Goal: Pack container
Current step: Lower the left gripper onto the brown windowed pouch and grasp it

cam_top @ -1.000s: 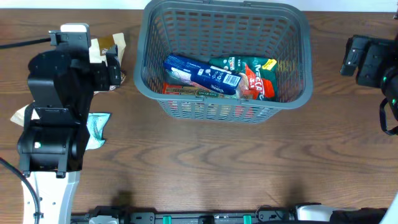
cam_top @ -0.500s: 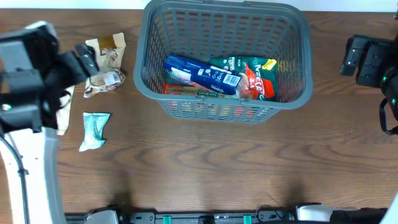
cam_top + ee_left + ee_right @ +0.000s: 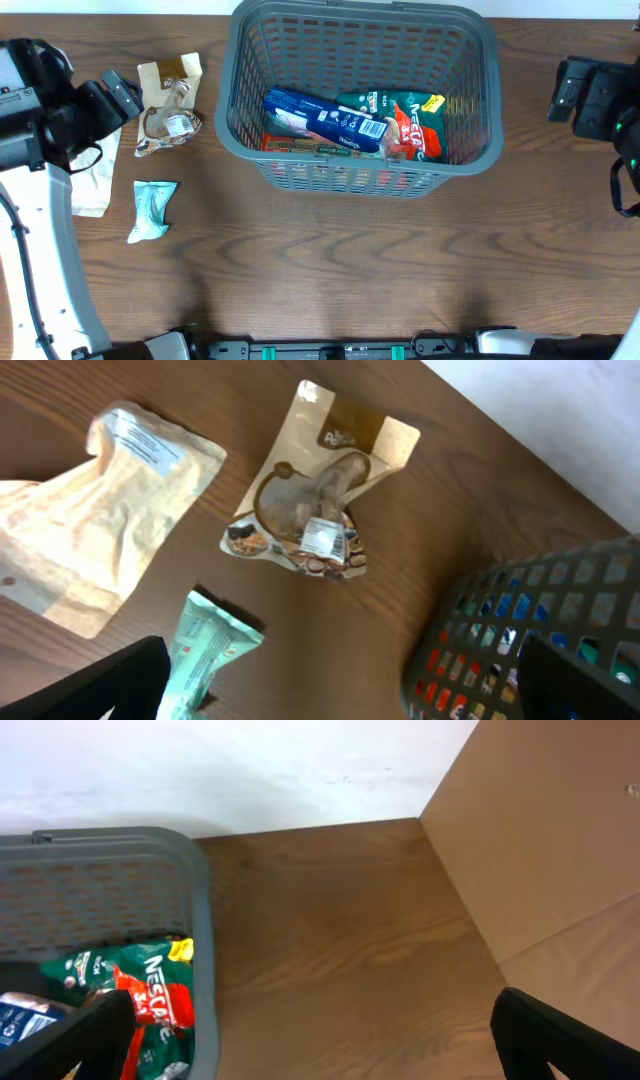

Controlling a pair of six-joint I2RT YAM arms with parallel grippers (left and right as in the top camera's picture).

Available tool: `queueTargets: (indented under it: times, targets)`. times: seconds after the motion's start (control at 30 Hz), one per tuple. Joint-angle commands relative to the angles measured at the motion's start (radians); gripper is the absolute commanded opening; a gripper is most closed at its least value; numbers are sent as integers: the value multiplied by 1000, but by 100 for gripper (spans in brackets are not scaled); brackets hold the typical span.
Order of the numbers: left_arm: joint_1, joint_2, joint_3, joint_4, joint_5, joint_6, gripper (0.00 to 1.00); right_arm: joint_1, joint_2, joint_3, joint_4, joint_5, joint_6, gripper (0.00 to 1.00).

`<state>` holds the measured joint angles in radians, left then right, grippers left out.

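The container, a dark grey lattice basket, stands at the back middle of the table. It holds a blue packet and a green and red Nescafe packet. A brown pouch, a teal packet and a cream pouch lie on the table to its left. My left gripper is open and empty, above the table beside the brown pouch. In the left wrist view it hovers over the brown pouch and the teal packet. My right gripper is open and empty, right of the container.
The right wrist view shows the container's rim, the Nescafe packet, bare wood, and a tan cardboard wall to the right. The left arm's white base stands along the left edge.
My left arm has swung left, off the packets. The brown pouch and teal packet now show in full. The right arm has not moved.
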<state>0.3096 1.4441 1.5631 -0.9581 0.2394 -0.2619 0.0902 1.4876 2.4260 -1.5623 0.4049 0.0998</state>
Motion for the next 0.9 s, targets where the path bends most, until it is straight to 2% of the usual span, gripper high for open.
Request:
queueTargets:
  times: [0.0, 0.17, 0.47, 0.87]
  targets:
    - [3, -8, 14, 5, 31, 4, 99, -5, 3, 5, -3, 16, 16, 99]
    - [3, 16, 14, -1, 30, 59, 99, -5, 3, 5, -3, 16, 16, 99]
    - [-21, 180, 14, -43, 41, 136, 99, -5, 3, 5, -3, 16, 16, 99]
    - [-100, 327, 14, 48, -1, 256, 99, -5, 3, 5, -3, 16, 16, 99]
